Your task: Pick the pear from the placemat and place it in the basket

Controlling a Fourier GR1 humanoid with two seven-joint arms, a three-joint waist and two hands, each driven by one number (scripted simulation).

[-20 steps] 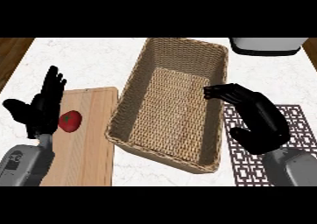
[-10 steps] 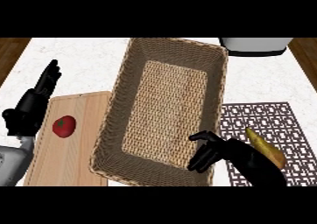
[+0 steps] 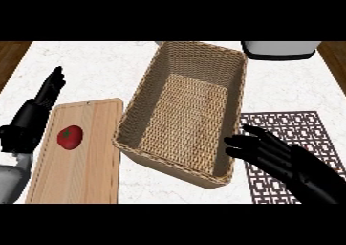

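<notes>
marble counter (image 3: 98, 67); empty wicker basket (image 3: 236, 72), dark placemat (image 3: 303, 124).

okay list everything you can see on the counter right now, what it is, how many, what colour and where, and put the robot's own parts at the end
Basket: one, tan wicker, centre of the counter, lying at a slant; nothing shows inside it.
Cutting board: one, light wood, left of the basket.
Tomato: one, red with a green top, on the cutting board.
Placemat: one, dark brown lattice, right of the basket, partly covered by the right hand.
Appliance: one, white and grey, at the top right edge, cut off by the view.
Pear: none visible.
Counter: one, white marble.
Left robot hand: one, black, open, resting at the left edge, fingers up.
Right robot hand: one, black, open, over the placemat beside the basket.
</notes>
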